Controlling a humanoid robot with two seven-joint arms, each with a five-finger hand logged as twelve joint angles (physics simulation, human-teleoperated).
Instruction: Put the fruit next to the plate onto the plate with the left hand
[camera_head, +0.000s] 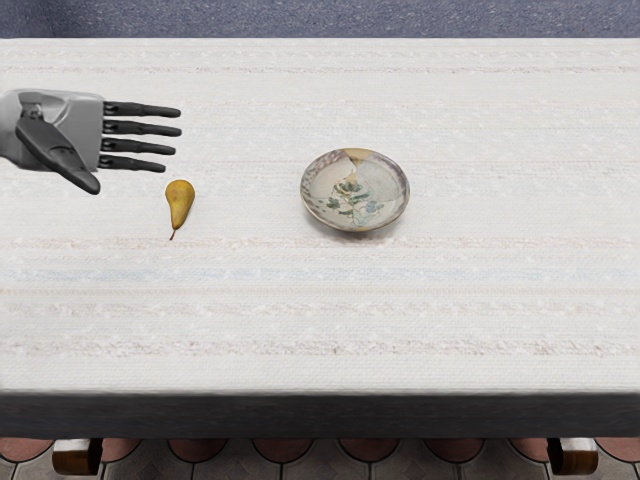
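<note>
Reaching in from the picture's left edge, the grey metal left hand (75, 135) with black jointed fingers (150, 128) is showing over the left part of the wide, pale, cloth-textured table (420, 320). The hand is lying flat and wide open: its four fingers are stretching out straight and nearly parallel, pointing right toward the middle of the table, with small gaps between them. The dark thumb (65, 160) is angling down and to the right, away from the palm, its tip sitting below the lowest finger. The hand is holding nothing. Whether it is touching the tabletop or hanging just above it cannot be told from this view.

The small yellow-brown pear (180, 201) is lying on its side on the table, just below and slightly right of the lowest fingertip, near the thumb tip but apart from it. Its rounded end is pointing toward the far edge and its thin stem toward the near edge. The round, shallow ceramic plate (312, 185) with a grey-beige glaze and a green and amber pattern is sitting to the right of the pear, well apart from it, near the table's middle. The pear is resting on the bare table, not on the plate
</note>
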